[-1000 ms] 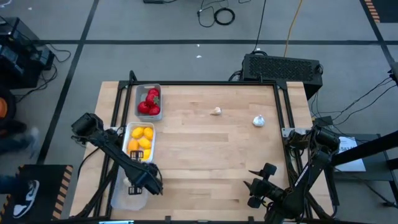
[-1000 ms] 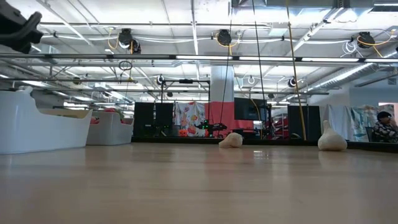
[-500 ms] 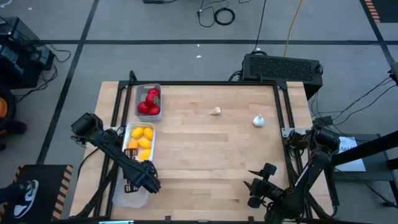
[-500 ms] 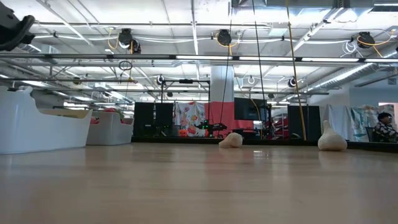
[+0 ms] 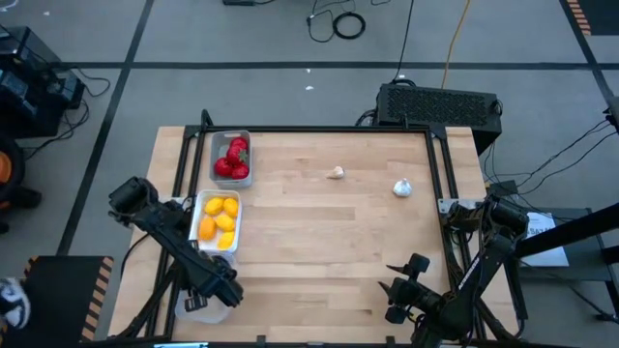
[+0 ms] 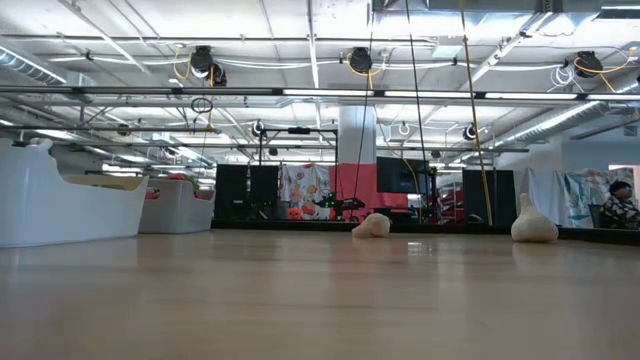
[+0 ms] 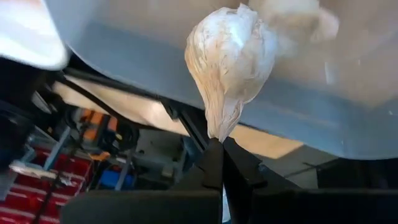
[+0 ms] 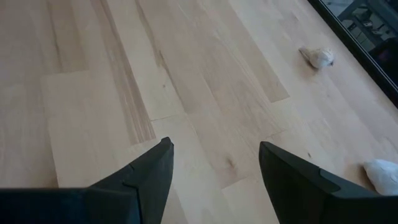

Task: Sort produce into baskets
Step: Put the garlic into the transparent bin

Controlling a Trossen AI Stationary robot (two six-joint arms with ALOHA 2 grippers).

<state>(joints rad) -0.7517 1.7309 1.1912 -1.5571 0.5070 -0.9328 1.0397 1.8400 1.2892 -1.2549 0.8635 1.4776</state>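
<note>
My left gripper (image 5: 219, 290) is over the pale near-left tray (image 5: 193, 307) and is shut on a whitish garlic bulb (image 7: 230, 56). The tray's pale wall (image 7: 348, 106) lies behind the bulb. A second whitish piece (image 7: 292, 18) shows in the tray beyond it. Two more garlic bulbs lie on the table: one at the far middle (image 5: 336, 173), one at the far right (image 5: 401, 188). Red pieces fill the far tray (image 5: 232, 158), and yellow-orange pieces fill the middle tray (image 5: 219, 220). My right gripper (image 5: 406, 282) is open and empty at the near right. My left gripper pinches the thin stem tip (image 7: 217, 127) of the garlic bulb between its two shut fingers, only at their free ends. The round body stands out beyond the fingertips, over the near-left tray. I cannot tell whether the bulb touches the tray.
The three trays stand in a row along the table's left edge. The two loose bulbs also show in the low view (image 6: 372, 225) (image 6: 533, 222) and the right wrist view (image 8: 318, 57) (image 8: 382, 171). Bare wood lies between them and my right gripper.
My left gripper has moved toward the table's near left corner, over the near-left tray, and has left the low view. It has stayed shut on the garlic bulb.
</note>
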